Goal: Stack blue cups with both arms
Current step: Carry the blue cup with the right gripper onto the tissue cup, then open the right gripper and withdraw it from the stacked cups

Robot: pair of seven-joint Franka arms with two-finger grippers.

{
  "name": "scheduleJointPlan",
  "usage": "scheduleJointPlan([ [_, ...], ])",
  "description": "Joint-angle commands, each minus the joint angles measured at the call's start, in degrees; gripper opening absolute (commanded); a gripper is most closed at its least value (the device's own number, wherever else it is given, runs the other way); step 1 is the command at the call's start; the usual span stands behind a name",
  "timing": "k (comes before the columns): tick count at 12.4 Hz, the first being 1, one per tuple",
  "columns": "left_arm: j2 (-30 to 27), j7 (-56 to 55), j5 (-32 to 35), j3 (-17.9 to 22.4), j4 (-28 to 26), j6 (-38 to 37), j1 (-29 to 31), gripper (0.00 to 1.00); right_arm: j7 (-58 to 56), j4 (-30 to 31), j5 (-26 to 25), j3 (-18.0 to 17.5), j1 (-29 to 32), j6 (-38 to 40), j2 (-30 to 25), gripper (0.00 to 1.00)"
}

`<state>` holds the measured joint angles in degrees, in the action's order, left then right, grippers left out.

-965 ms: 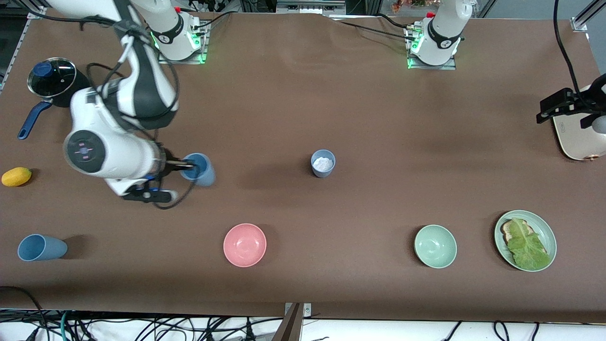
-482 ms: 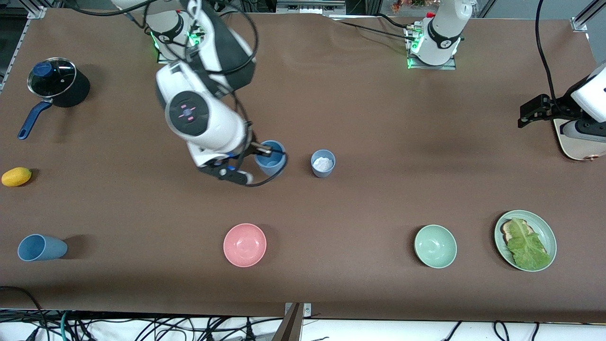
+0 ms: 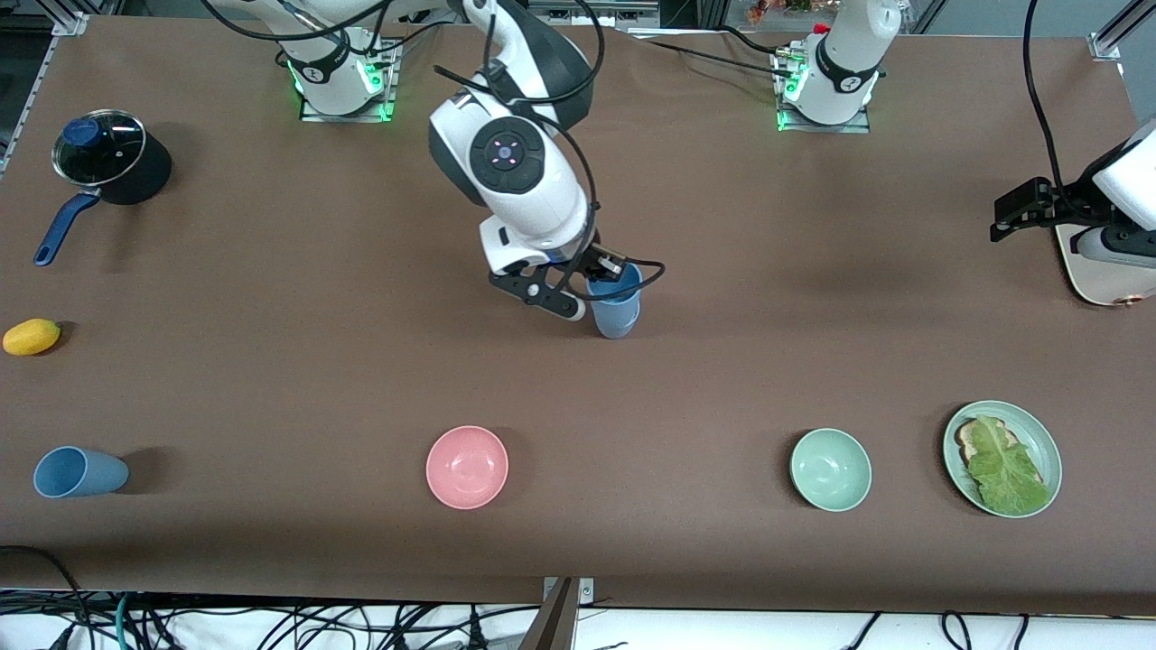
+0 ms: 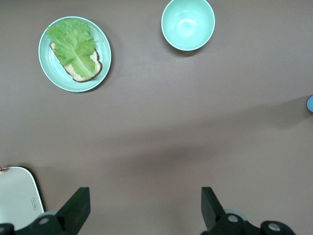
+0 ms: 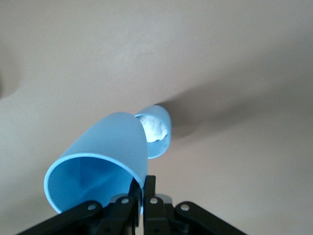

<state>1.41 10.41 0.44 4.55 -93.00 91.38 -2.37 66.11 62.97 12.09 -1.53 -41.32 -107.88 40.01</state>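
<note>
My right gripper (image 3: pixel 607 269) is shut on the rim of the brighter blue cup (image 3: pixel 616 289) and holds it tilted just above the greyer blue cup (image 3: pixel 619 325), which stands mid-table with something white inside. In the right wrist view the held cup (image 5: pixel 105 156) partly covers the greyer cup (image 5: pixel 159 129), and my gripper (image 5: pixel 142 188) pinches its wall. A third blue cup (image 3: pixel 77 472) lies on its side near the front edge at the right arm's end. My left gripper (image 3: pixel 1011 212) is open and empty (image 4: pixel 145 203), waiting at the left arm's end.
A pink bowl (image 3: pixel 467 467), a pale green bowl (image 3: pixel 831 469) and a green plate (image 3: pixel 1039 442) with bread and lettuce sit near the front edge. A lidded pot (image 3: pixel 108 153) and a yellow fruit (image 3: pixel 32 336) are at the right arm's end. A white board (image 3: pixel 1097 271) lies under the left arm.
My right arm has carried the brighter blue cup from the right arm's end of the table to over the greyer cup. My left gripper shifted slightly early on.
</note>
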Motion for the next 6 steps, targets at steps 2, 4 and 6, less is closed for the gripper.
scheduleJointPlan([
  [2, -1.15, 0.57, 1.23, 0.46, -1.31, 0.82, -0.45, 1.0, 2.61, -2.59, 0.56, 0.3, -1.04, 0.39, 1.65, 0.0],
  [4, -1.06, 0.57, 1.23, 0.37, -1.31, 0.82, -0.45, 1.0, 2.71, -1.37, 0.3, 0.3, -1.31, 0.83, 1.65, 0.0],
  [6, -0.98, 0.66, 1.23, 0.46, -1.31, 0.82, -0.45, 1.0, 2.88, -0.66, 0.3, 0.3, -1.4, 1.0, 1.65, 0.0],
])
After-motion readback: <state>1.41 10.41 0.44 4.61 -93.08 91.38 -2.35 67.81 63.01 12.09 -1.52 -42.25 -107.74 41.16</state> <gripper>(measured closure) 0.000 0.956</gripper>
